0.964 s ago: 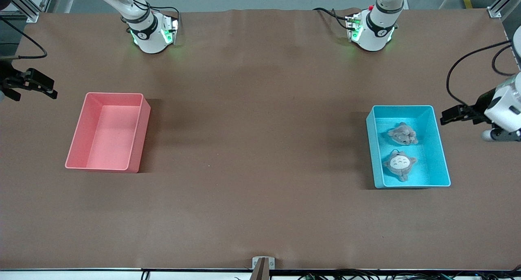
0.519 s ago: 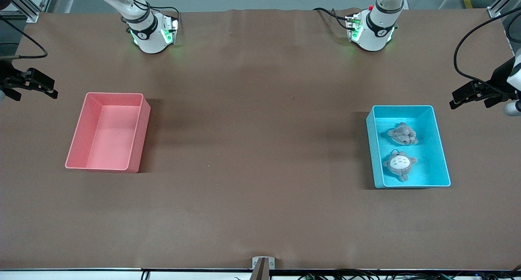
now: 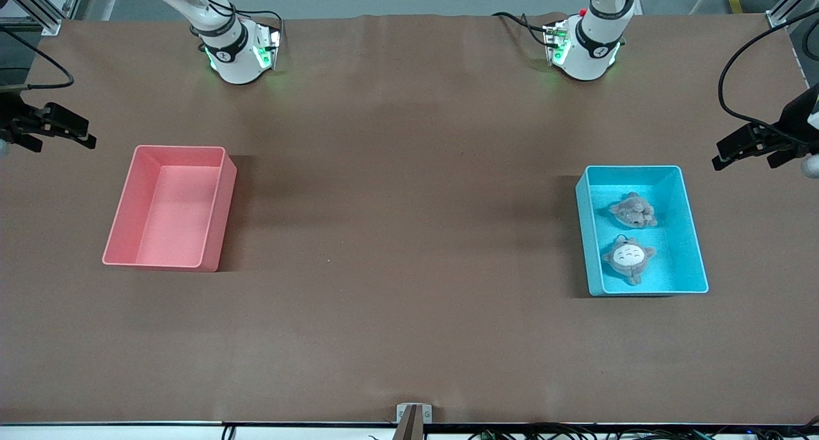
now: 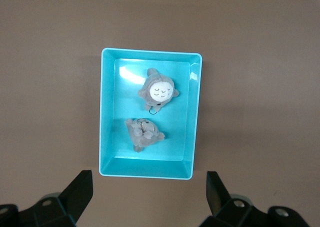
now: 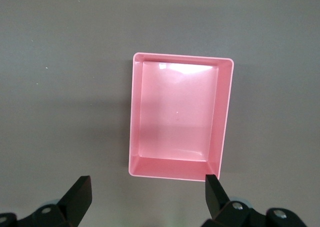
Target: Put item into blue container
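The blue container (image 3: 694, 248) stands on the table toward the left arm's end, also seen in the left wrist view (image 4: 106, 117). Two grey plush toys lie inside it: one showing a white face (image 3: 628, 258) (image 4: 158, 89), and a second one (image 3: 633, 211) (image 4: 143, 133) lying farther from the front camera. My left gripper (image 3: 726, 155) (image 4: 149, 197) hangs open and empty over the bare table past the container's end wall. My right gripper (image 3: 82, 136) (image 5: 147, 197) hangs open and empty at the right arm's end of the table.
A pink bin (image 3: 121, 222) (image 5: 225, 117) of the same shape stands empty toward the right arm's end. Brown cloth (image 3: 409, 235) covers the table between the two bins. The arm bases (image 3: 233, 50) (image 3: 585, 43) stand along the table's back edge.
My left gripper has risen and drawn away from the blue container toward the table's end. The right gripper has barely shifted. The toys have not moved.
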You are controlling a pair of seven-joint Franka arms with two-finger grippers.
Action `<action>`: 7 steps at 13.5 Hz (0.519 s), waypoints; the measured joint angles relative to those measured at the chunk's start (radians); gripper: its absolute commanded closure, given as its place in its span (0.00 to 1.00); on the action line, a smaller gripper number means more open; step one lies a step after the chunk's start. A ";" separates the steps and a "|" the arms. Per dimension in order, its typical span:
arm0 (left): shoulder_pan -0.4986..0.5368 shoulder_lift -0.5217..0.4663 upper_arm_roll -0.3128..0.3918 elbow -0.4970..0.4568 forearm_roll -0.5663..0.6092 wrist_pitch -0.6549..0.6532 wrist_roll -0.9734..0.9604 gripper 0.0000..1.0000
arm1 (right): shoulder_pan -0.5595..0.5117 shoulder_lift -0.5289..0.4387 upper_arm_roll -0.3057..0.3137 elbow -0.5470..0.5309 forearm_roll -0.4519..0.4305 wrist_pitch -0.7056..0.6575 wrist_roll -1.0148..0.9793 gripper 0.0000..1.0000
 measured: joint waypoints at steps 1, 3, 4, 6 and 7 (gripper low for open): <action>-0.006 0.000 0.000 0.001 0.000 0.000 0.000 0.00 | 0.000 0.000 0.002 0.000 0.001 -0.002 0.000 0.00; -0.012 0.000 0.000 0.001 0.000 0.000 -0.001 0.00 | 0.001 0.000 0.007 0.000 0.002 -0.007 0.014 0.00; -0.013 0.000 0.000 0.001 0.000 0.000 -0.001 0.00 | 0.004 0.000 0.011 0.000 0.003 -0.010 0.021 0.00; -0.014 0.000 -0.001 0.001 0.000 0.000 -0.001 0.00 | 0.007 0.000 0.016 0.000 0.003 -0.011 0.030 0.00; -0.014 0.000 -0.001 0.001 0.000 0.000 -0.001 0.00 | 0.007 0.000 0.016 0.000 0.002 -0.011 0.031 0.00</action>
